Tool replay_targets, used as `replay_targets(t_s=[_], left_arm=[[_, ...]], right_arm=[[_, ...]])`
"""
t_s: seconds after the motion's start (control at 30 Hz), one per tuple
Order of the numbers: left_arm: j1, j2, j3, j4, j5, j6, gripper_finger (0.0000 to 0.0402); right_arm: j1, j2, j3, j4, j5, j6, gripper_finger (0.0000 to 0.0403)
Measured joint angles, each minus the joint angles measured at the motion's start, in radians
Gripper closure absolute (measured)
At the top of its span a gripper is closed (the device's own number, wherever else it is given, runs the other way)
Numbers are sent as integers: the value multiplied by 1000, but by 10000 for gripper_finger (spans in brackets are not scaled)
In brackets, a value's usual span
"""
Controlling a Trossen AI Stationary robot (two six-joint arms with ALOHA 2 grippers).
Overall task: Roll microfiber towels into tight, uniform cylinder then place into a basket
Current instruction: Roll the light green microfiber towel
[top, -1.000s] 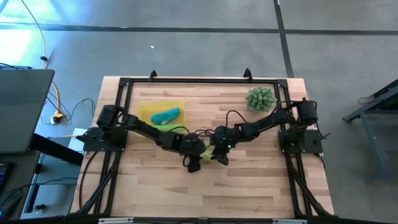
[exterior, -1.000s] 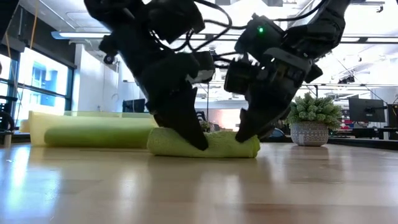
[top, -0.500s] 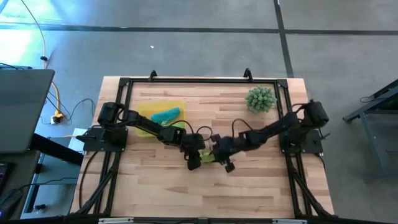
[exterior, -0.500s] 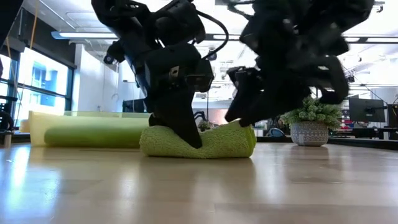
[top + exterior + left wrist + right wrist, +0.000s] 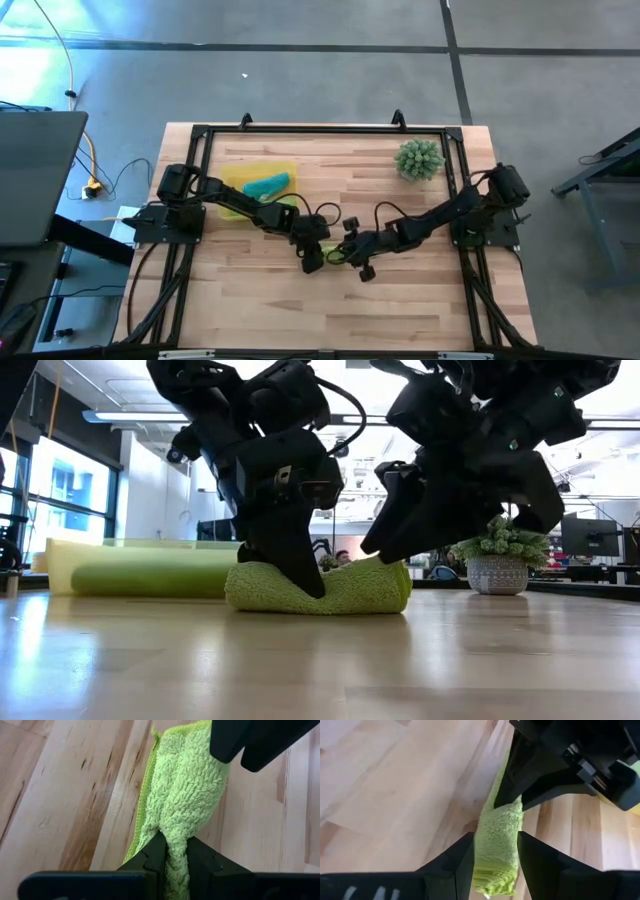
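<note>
The lime-green, nubby microfiber towel rolled into a loose cylinder lies on the pale wooden table near its middle, between the two arms. The left gripper pinches the roll near its middle, its fingers narrow and sunk into the pile. The right gripper is just above one end with its fingers set slightly apart, no cloth between them. The towel looks light, soft and springy, likely to slacken if released, so a hold at both ends seems wise, and the grippy pile should not slip.

The shallow translucent yellow plastic basket sits toward the table's far left and holds a rolled teal towel; a second lime-green roll lies by it in the low view
</note>
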Motion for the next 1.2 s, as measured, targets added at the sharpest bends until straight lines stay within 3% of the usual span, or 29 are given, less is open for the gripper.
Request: replay_targets(t_s=[0.23, 0.6, 0.97, 1.2], left_arm=[[0, 0, 0, 0, -3, 0, 357], [1, 0, -1, 5, 4, 10, 356], [-3, -21, -3, 16, 6, 114, 286], [19, -86, -8, -68, -4, 235, 264]], right_arm=[[27, 10, 1, 12, -7, 7, 263], [14, 76, 2, 18, 81, 13, 263], [-23, 112, 5, -15, 69, 101, 242], [-24, 132, 6, -13, 60, 151, 263]])
